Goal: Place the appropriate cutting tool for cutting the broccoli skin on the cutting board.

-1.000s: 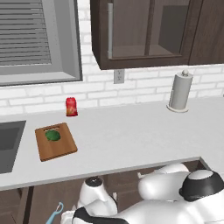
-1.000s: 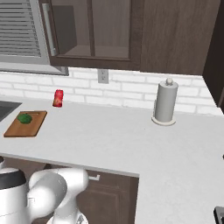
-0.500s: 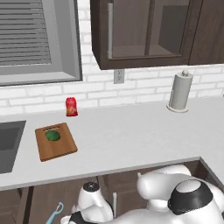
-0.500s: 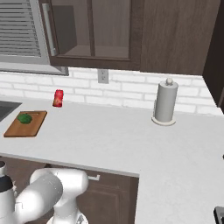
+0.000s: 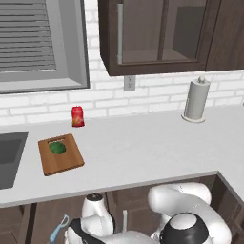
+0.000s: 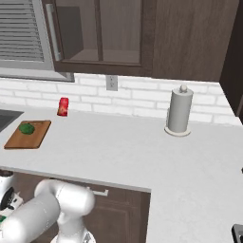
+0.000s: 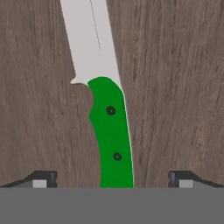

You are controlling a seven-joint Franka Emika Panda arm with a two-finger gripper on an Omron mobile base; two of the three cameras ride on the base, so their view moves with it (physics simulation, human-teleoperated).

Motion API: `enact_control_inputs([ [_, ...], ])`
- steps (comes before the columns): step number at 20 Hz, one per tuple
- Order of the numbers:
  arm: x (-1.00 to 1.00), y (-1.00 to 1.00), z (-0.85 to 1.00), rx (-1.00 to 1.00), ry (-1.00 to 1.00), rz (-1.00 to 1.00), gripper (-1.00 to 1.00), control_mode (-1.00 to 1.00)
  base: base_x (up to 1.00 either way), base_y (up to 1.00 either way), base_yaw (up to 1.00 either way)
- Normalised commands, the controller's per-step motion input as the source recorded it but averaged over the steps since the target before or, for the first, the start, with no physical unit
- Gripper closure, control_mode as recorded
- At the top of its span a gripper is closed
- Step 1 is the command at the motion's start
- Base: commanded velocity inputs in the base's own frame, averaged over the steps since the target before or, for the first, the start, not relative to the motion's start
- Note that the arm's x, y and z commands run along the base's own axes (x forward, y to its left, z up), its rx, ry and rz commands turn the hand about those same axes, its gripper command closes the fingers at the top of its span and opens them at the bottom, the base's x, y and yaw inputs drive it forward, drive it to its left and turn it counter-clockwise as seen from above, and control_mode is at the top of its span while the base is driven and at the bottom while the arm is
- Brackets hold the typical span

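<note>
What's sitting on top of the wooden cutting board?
On the cutting board sits one small dark green broccoli, near its far end. The rest of the board's top is bare wood. The bit of board right under the broccoli is covered, so it cannot be seen.

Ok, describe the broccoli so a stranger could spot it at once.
Start at the window, drop to the grey counter beside the sink. A brown board lies there; the broccoli is the small dark green lump on it, unlike the red can behind.
</note>
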Motion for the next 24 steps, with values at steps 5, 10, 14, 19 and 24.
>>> enact_control_inputs([
  [5, -0.14, 0.42, -0.72, -0.11, 0.10, 0.00, 1.00, -1.00, 0.00, 0.00, 0.00],
  [10, -0.30, 0.32, -0.68, -0.08, 0.05, 0.00, 1.00, -1.00, 0.00, 0.00, 0.00],
  [14, -0.44, 0.15, -0.51, 0.00, 0.00, 0.00, 1.00, -1.00, 0.00, 0.00, 0.00],
  [19, -0.65, 0.04, -0.51, 0.00, 0.00, 0.00, 1.00, -1.00, 0.00, 0.00, 0.00],
  [24, -0.76, 0.07, -0.22, 0.00, -0.01, 0.00, 1.00, -1.00, 0.00, 0.00, 0.00],
])
